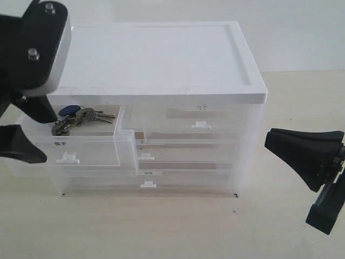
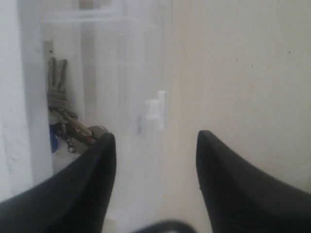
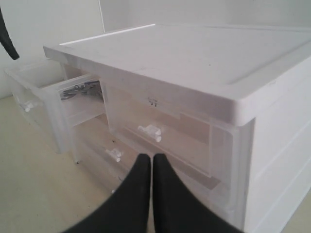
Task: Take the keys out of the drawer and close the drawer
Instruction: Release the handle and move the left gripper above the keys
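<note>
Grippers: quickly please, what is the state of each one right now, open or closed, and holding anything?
Left gripper: open, holding nothing.
Right gripper: closed, holding nothing.

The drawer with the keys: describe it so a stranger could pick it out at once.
Start at the white plastic drawer cabinet. Its top row has two half-width drawers; the open drawer is the left one in the exterior view. Unlike its closed neighbour, it is pulled out and holds keys.
</note>
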You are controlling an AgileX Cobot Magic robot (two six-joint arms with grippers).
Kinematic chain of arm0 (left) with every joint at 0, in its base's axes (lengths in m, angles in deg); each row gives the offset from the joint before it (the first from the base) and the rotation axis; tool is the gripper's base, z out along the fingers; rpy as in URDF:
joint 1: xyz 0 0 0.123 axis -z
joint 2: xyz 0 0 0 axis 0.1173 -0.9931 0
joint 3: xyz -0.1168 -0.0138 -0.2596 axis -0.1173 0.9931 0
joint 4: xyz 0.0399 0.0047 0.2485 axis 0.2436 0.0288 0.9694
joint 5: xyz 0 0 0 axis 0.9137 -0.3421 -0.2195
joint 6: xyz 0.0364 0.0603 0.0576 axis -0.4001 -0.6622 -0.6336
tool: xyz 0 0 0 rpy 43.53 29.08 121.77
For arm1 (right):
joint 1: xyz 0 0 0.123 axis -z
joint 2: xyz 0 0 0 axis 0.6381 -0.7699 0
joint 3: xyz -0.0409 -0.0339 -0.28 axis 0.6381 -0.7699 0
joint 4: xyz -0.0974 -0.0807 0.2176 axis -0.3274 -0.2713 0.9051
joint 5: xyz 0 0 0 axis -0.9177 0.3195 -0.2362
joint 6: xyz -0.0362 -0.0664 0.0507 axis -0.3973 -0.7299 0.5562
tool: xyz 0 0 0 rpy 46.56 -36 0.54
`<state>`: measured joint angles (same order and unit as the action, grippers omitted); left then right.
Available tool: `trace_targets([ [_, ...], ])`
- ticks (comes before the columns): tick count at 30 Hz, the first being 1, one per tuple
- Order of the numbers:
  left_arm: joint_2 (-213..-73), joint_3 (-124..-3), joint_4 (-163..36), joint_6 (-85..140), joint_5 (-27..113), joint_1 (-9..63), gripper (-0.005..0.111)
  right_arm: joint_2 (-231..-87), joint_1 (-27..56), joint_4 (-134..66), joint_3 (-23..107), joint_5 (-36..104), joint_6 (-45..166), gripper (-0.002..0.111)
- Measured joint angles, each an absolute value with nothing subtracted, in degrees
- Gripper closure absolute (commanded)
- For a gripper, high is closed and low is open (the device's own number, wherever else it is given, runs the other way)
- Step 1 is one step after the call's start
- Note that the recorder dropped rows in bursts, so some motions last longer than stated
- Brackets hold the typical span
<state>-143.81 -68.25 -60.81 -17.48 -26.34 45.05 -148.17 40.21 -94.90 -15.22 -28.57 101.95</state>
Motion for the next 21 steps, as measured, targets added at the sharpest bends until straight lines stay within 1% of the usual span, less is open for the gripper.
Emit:
trace_targets([
  [8, -143.81, -61.62, -57.81, -20.3, -18.12, 45.05, 0.059, -148.17, 40.21, -94.9, -15.22, -28.57, 101.95, 0.108],
  [10, -143.81, -61.32, -56.99, -20.05, -16.12, 45.05, 0.062, -148.17, 40.21, -94.9, -15.22, -28.57, 102.06, 0.108],
  [12, -143.81, -61.22, -56.88, -19.63, -14.76, 45.05, 0.07, -148.17, 40.21, -94.9, -15.22, -28.57, 102.06, 0.108],
  [18, -146.16, -61.22, -56.29, -19.28, -14.46, 45.05, 0.101, -148.17, 40.21, -94.9, -15.22, -28.57, 102.06, 0.108],
  [21, -146.58, -61.22, -55.84, -18.89, -14.46, 45.05, 0.102, -148.17, 40.21, -94.9, -15.22, -28.57, 102.06, 0.108],
])
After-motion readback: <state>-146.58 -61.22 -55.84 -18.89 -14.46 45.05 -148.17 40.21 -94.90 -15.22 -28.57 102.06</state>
